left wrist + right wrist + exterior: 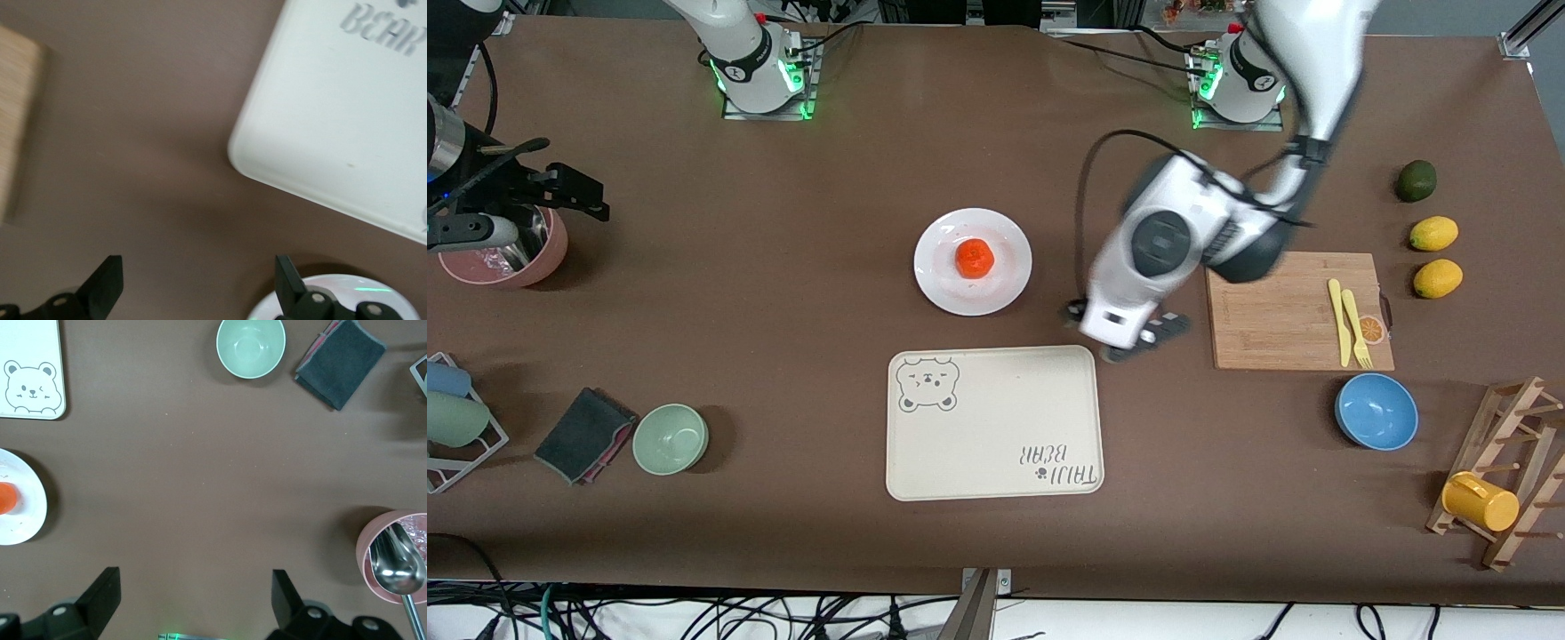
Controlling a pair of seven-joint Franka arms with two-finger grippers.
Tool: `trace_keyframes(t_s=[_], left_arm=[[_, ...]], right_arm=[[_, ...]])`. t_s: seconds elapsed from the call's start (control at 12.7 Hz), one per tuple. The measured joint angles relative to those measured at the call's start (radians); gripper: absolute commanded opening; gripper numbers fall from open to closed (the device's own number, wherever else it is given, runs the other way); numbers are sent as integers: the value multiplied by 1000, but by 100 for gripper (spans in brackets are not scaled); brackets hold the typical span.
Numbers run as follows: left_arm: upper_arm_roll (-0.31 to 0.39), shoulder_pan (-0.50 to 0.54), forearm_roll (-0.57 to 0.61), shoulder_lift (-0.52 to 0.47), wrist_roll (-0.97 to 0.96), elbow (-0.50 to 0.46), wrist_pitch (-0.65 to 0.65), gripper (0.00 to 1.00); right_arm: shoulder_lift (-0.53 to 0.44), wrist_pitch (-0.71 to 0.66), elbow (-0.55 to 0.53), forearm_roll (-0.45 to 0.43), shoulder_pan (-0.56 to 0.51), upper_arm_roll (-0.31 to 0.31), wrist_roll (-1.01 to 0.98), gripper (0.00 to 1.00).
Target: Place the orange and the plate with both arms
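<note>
orange on plate | tray reads "TAIJI BEAR" | left gripper, right gripper empty, spread

- Round white glossy plate, smooth glaze.
- Rectangular pale wooden cutting board, visible grain.
- Folded dark grey cloth, matt.
- Shiny metal spoon.

A cream rectangular bear-print tray sits low in the centre of the front view. Over at centre right, a bamboo cutting board carries a yellow plastic knife and fork. Just below it, a blue bowl. Upper right, a dark green lime above two yellow lemons. Lower left, a pale green bowl beside a folded grey cloth. At the left edge, a pink bowl.
</note>
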Motion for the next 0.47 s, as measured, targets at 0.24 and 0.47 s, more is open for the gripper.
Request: trace_keyframes(t_s=[0.24,0.47], left_arm=[[-2,204,-12,-64,261,1,-137,100],[-2,360,-12,-106,496,8,-213,100]], right_arm=[[0,0,0,0,0,0,0,100],[0,0,0,0,0,0,0,100]])
